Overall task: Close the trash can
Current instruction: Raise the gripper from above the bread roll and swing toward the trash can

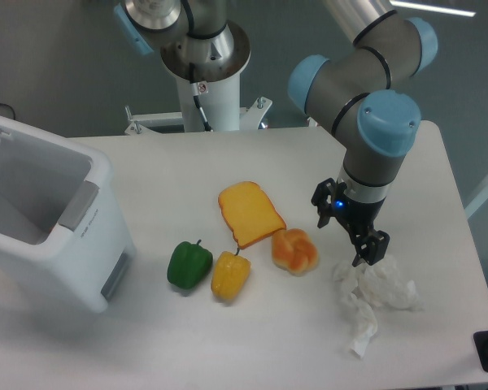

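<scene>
Pincer (364,244) hangs over crumpled paper (374,296), whether clenched I cannot tell. Far left on the table (252,349), the trash can (53,236) stands open; its stiff, light lid probably needs pushing down.

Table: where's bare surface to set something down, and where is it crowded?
Free: the back strip of the table behind the bread slice, and the front edge below the green pepper and yellow pepper. Crowded: the centre food cluster with the bun, the crumpled tissue under the gripper, and the trash can at left.
</scene>
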### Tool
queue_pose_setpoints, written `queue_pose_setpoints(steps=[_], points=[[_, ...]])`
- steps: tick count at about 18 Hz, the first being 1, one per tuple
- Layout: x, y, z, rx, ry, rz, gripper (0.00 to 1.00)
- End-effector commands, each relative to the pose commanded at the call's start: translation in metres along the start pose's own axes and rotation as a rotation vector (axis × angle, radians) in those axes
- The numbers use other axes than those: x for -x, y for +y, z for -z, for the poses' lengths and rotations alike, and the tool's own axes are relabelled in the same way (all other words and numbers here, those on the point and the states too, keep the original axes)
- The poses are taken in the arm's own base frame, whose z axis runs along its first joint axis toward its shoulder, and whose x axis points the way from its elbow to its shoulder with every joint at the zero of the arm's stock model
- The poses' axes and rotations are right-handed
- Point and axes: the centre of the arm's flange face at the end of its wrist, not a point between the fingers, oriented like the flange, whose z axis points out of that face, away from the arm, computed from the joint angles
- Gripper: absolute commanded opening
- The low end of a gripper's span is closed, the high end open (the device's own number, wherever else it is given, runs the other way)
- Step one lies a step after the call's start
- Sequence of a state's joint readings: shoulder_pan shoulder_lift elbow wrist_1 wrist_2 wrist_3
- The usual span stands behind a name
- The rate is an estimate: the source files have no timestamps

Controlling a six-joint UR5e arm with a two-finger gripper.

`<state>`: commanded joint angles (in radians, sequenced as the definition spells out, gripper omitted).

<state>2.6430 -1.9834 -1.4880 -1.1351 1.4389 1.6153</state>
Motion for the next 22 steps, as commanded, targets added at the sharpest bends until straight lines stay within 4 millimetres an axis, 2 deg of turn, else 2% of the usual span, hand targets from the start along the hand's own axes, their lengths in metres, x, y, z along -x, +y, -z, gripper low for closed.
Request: queue_pose_setpoints(steps=[4,7,8,9,11,16,17,22], points=[[-0.001,0.000,0.001,-0.001,-0.002,0.000,1.00],[-0.013,0.000,-0.009,-0.001,0.015,0.011,1.00],[-0.016,-0.001,-0.004,-0.009,-0.003,0.012,1.00],[-0.018,-0.003,-0.003,-0.033,-0.007,0.022,1.00],[-0.031,-0.010,-0.015,-0.136,0.022,0.057,1.00],[-0.059,-0.030,0.030,-0.180,-0.016,0.164,1.00],[-0.070,-0.050,0.041,-0.184,-0.021,0.185,1.00],[-0.101,-0.103,0.080,-0.239,-0.019,0.304,1.00]])
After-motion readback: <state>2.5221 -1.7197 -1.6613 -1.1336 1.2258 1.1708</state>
